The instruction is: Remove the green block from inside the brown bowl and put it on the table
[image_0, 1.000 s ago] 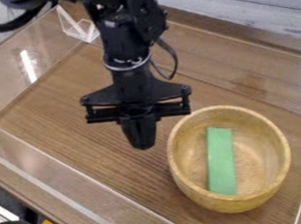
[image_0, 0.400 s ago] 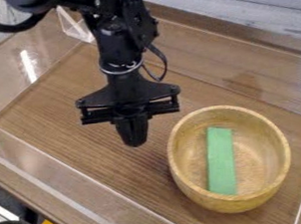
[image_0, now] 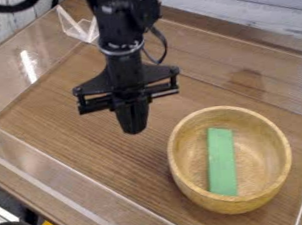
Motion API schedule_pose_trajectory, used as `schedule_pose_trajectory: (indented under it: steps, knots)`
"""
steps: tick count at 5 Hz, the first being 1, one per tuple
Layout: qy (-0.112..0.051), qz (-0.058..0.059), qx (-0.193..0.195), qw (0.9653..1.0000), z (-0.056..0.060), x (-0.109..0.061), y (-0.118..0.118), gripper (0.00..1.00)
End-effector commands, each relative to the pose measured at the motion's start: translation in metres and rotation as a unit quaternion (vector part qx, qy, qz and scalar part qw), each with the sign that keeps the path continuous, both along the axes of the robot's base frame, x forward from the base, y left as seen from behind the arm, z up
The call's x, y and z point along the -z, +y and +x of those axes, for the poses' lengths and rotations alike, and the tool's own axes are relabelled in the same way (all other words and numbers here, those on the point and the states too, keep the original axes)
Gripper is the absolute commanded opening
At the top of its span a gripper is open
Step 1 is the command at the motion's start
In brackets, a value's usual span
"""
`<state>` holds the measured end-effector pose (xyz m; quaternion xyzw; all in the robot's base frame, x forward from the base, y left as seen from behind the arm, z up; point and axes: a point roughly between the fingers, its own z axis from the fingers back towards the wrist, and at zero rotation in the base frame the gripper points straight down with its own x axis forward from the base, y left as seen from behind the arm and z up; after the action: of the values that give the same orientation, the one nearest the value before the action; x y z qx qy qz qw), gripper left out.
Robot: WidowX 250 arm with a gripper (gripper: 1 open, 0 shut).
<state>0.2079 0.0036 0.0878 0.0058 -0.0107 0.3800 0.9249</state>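
Observation:
The green block (image_0: pixel 222 161) lies flat on the floor of the brown bowl (image_0: pixel 187 170), which sits at the right front of the table (image_0: pixel 61 123). My gripper (image_0: pixel 135 126) hangs pointing down over the bare tabletop just left of the bowl's rim. Its dark fingers are pressed together into one tip and are shut with nothing in them. The gripper is apart from the bowl and the block.
Low clear acrylic walls (image_0: pixel 41 185) edge the table at the front and left. A small clear piece (image_0: pixel 82 28) stands at the back behind the arm. Open tabletop lies left of the gripper and behind the bowl.
The gripper has shifted slightly up and away from the bowl in the picture, and its wrist has rolled a little. Bowl and block have not moved.

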Motion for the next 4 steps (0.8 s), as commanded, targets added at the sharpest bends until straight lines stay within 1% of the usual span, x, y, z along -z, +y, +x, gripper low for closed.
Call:
schedule_pose_trajectory:
  steps: [1,2,4]
  knots:
    - [-0.024,0.008,0.004,0.9997,0.013,-0.006,0.006,0.00]
    - [-0.025,0.014,0.006,0.9996,0.017,-0.003,0.012,0.00]
    - [-0.025,0.023,0.024,0.9991,0.001,0.015,0.005,0.00]
